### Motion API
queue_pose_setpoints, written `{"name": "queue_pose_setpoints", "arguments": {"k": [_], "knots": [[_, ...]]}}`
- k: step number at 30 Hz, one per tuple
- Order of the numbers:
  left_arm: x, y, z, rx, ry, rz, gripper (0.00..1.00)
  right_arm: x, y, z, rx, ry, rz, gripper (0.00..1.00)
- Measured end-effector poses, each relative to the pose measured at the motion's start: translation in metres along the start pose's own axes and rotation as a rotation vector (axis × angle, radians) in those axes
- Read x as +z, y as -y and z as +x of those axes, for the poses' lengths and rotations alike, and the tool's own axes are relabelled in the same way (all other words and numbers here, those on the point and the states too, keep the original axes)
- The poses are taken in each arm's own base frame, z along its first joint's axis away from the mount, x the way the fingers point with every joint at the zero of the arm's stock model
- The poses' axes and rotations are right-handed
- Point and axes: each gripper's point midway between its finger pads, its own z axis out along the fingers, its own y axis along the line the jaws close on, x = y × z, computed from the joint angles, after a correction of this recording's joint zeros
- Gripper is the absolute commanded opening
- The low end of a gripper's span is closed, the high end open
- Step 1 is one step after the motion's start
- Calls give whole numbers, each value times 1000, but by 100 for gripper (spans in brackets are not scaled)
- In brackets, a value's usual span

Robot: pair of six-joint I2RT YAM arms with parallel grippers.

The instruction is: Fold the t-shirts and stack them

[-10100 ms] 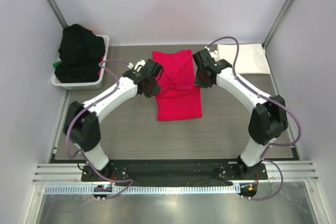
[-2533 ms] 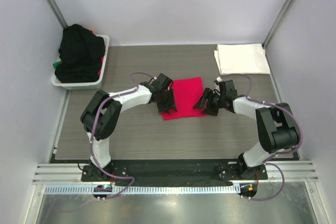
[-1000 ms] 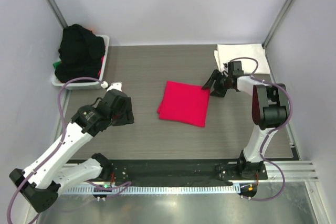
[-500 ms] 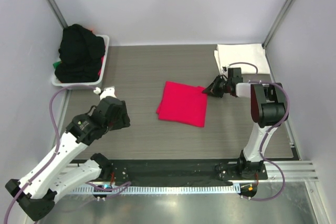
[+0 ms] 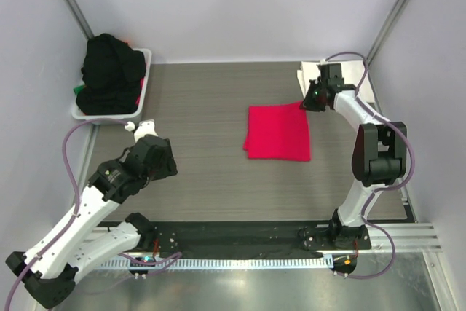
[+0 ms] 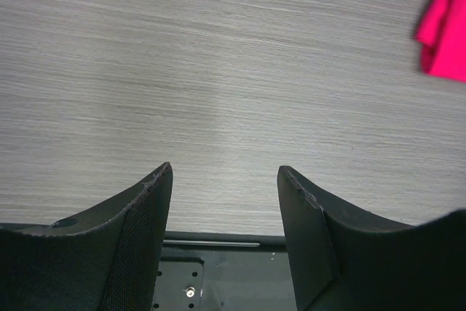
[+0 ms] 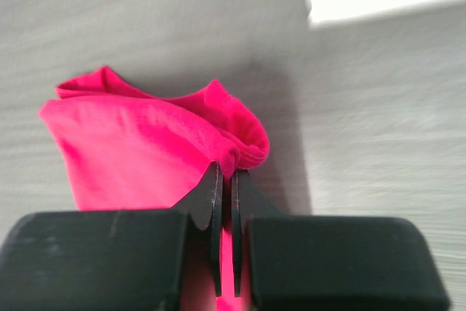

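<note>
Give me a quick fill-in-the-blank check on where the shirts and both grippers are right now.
1. The right gripper is ___ on a corner of the pinkish-red t-shirt.
2. The left gripper hangs ___ over the table, holding nothing.
3. The folded white t-shirt lies at the table's far ___ corner.
4. The black t-shirts are heaped in the white ___ at far left.
Missing words: shut, open, right, basket.

— What do the left arm (image 5: 81, 213) and right arm (image 5: 354, 111) look like?
— Above the black base plate (image 5: 240, 237), both have white shells, black joints and looping mauve cables (image 5: 68, 152).
— The fingers (image 6: 138, 231)?
— Matte black wedges. Small screws (image 6: 189, 291) dot that plate.
</note>
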Motion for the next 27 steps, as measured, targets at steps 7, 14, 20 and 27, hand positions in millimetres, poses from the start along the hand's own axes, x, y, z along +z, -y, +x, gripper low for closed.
{"name": "queue_pose_setpoints", "arguments": {"k": [7, 14, 20, 27], "knots": [[-1, -2, -2, -2, 11, -5, 61, -34, 6, -68, -131, 146, 127, 1], [-1, -1, -2, -3, 13, -4, 61, -86, -1, -148, -239, 332, 175, 1], [0, -1, -2, -3, 13, -4, 61, -109, 12, -190, -255, 419, 188, 1], [1, -1, -2, -1, 10, -6, 61, -100, 24, -203, -257, 399, 173, 1]]}}
